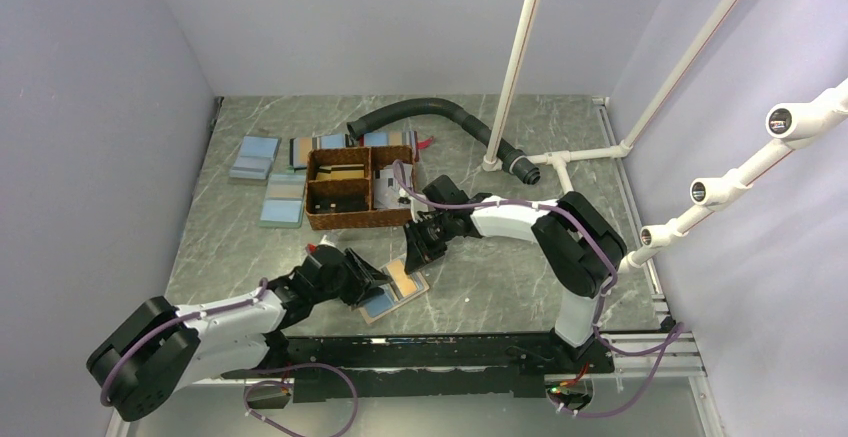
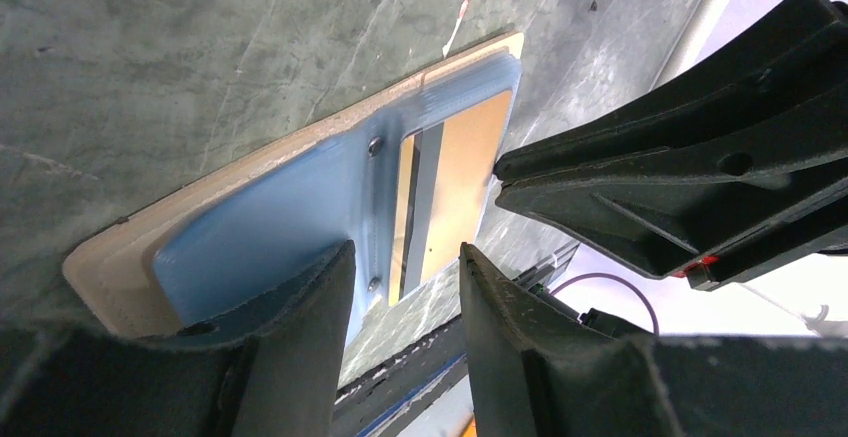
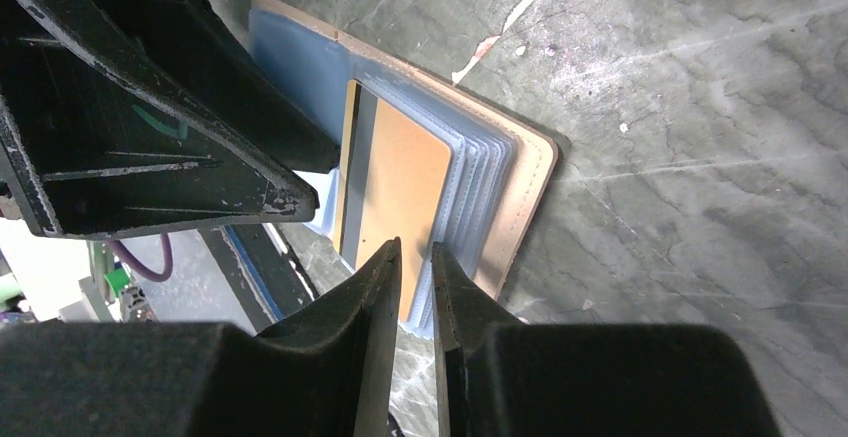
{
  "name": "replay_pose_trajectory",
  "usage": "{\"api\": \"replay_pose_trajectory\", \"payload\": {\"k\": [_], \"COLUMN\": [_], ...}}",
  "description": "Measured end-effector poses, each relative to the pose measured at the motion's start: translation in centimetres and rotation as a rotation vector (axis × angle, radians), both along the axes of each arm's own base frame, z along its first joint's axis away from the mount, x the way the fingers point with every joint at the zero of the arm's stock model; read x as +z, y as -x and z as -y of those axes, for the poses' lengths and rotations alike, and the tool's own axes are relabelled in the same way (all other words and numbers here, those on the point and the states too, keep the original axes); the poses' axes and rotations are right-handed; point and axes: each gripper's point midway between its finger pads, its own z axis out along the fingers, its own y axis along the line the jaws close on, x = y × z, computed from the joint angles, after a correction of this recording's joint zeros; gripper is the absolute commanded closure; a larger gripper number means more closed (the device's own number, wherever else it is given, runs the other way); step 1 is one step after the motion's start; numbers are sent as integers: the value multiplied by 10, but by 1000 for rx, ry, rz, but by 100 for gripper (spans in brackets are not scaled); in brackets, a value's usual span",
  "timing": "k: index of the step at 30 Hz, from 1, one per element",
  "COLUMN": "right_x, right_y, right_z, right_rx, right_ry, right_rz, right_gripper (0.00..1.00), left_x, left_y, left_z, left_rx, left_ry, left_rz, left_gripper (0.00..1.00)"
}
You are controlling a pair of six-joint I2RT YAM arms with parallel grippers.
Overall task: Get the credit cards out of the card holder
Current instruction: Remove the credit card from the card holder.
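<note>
- the holder (image 1: 397, 290) lies open and flat on the table (image 1: 500, 287), near the arms' bases and in front of the basket (image 1: 345, 219), blue inner face up.
- the left gripper (image 2: 398, 267) sits low over the holder's near half. its jaws are spread, and one finger looks pressed on the blue flap, probably to pin it down.
- the right gripper (image 3: 415, 257) meets the far half. its jaws are drawn almost together on the edge of an orange card (image 3: 400, 172) and seem to pinch it, though the bite itself is hidden.
- that card, with its dark stripe, is still nearly all inside its clear sleeve, so the pull is at most just begun.
- several more sleeves are stacked beneath. i cannot tell whether they hold cards.
- left to do, as i judge it: slide this card free, set it aside, then check the other sleeves.
</note>
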Motion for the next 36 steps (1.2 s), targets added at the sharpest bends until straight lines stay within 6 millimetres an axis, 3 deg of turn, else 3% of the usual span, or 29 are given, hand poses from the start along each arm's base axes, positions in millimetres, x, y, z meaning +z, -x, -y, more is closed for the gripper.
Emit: {"api": "replay_pose_trajectory", "payload": {"k": [11,18,29,36], "right_x": [-2,-2,-7,-7], "right_y": [5,5,4,7], "right_z": [-8,-12,-12,-15], "right_rx": [37,57,60,85], "right_ry": [-23,-30,21,43], "right_rz": [-44,-66,-67,-37], "right_gripper": [84,87,98,98], "left_x": [-1,-5,1,1], "left_y": [-3,-1,-3,-3], "left_z": [5,2,2,-2], "left_rx": [5,26,44,64], "left_ry": [18,37,99,86], "left_rz": [-5,-17,31,31], "left_gripper": [52,59,45,49]}}
